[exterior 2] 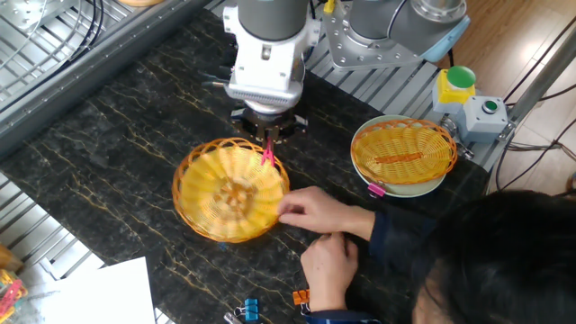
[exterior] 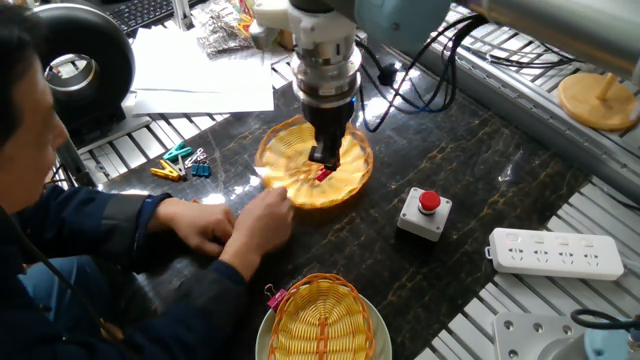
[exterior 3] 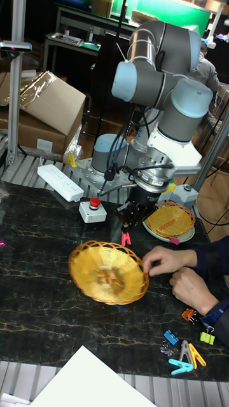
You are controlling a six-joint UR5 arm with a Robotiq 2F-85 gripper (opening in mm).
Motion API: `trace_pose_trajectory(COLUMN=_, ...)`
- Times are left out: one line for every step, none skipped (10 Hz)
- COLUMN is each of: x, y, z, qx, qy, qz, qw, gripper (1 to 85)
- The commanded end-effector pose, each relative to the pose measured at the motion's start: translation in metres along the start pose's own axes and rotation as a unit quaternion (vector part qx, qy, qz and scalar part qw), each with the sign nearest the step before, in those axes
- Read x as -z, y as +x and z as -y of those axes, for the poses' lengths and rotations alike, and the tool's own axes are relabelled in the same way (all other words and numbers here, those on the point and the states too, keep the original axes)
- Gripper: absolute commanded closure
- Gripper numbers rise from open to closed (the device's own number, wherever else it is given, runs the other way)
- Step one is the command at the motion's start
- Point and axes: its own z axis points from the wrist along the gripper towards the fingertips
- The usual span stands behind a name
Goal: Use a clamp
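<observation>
One fixed view. The gripper [exterior: 325, 160] points straight down, its fingers closed on the clamp [exterior: 323, 174], a small red clip that hangs from the fingertips. Directly beneath the tool lies an orange wicker basket [exterior: 283, 150] on the dark marble-patterned table [exterior: 480, 180]; the clip sits over the basket's near part, and whether it touches the weave cannot be told. A person's hand [exterior: 262, 217] reaches to the basket's rim just in front of and to the left of the tool. To the tool's right stands a grey box with a red button [exterior: 425, 212]; well in front of it, a second wicker basket [exterior: 320, 320] carries a pink clip [exterior: 273, 297] at its rim.

The other fixed view. The gripper [exterior 2: 267, 142] holds the clamp [exterior 2: 267, 156] at the far rim of the orange basket [exterior 2: 216, 180], the clip pointing down over the edge. The hand [exterior 2: 317, 211] rests on the basket's side nearest the person, just below the tool. The second basket [exterior 2: 405, 153] lies well to the tool's right.

Tall fixed view. The gripper [exterior 3: 129, 224] grips the clamp [exterior 3: 126, 239], which hangs just above the far rim of the orange basket [exterior 3: 95, 267]. Small coloured clips [exterior 3: 184, 351] lie well away from the tool, near the table's front edge
</observation>
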Motion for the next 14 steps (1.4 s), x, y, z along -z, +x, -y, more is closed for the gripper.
trace_pose_trajectory(x=0.002, y=-0.004, z=0.002, qx=0.018, qy=0.003, qz=-0.018, qw=0.9997, gripper=84.7)
trace_pose_trajectory(x=0.004, y=-0.006, z=0.022, qx=0.094, qy=0.035, qz=-0.034, qw=0.9944, gripper=84.7)
trace_pose_trajectory(x=0.006, y=-0.014, z=0.035, qx=0.131, qy=0.059, qz=-0.040, qw=0.9888, gripper=84.7)
trace_pose_trajectory(x=0.006, y=-0.021, z=0.034, qx=0.135, qy=0.056, qz=-0.038, qw=0.9886, gripper=84.7)
trace_pose_trajectory(x=0.006, y=-0.027, z=0.042, qx=0.156, qy=0.059, qz=-0.038, qw=0.9853, gripper=84.7)
trace_pose_trajectory(x=0.005, y=-0.034, z=0.053, qx=0.177, qy=0.063, qz=-0.036, qw=0.9814, gripper=84.7)
trace_pose_trajectory(x=0.003, y=-0.039, z=0.061, qx=0.195, qy=0.067, qz=-0.035, qw=0.9779, gripper=84.7)
trace_pose_trajectory(x=0.000, y=-0.047, z=0.072, qx=0.208, qy=0.079, qz=-0.029, qw=0.9746, gripper=84.7)
trace_pose_trajectory(x=-0.001, y=-0.051, z=0.079, qx=0.211, qy=0.086, qz=-0.027, qw=0.9733, gripper=84.7)
trace_pose_trajectory(x=0.001, y=-0.054, z=0.089, qx=0.214, qy=0.101, qz=-0.028, qw=0.9713, gripper=84.7)
trace_pose_trajectory(x=0.001, y=-0.055, z=0.094, qx=0.207, qy=0.108, qz=-0.023, qw=0.9721, gripper=84.7)
trace_pose_trajectory(x=0.000, y=-0.055, z=0.092, qx=0.196, qy=0.104, qz=-0.020, qw=0.9748, gripper=84.7)
trace_pose_trajectory(x=-0.002, y=-0.055, z=0.094, qx=0.203, qy=0.105, qz=-0.019, qw=0.9734, gripper=84.7)
trace_pose_trajectory(x=-0.005, y=-0.057, z=0.096, qx=0.204, qy=0.108, qz=-0.010, qw=0.9730, gripper=84.7)
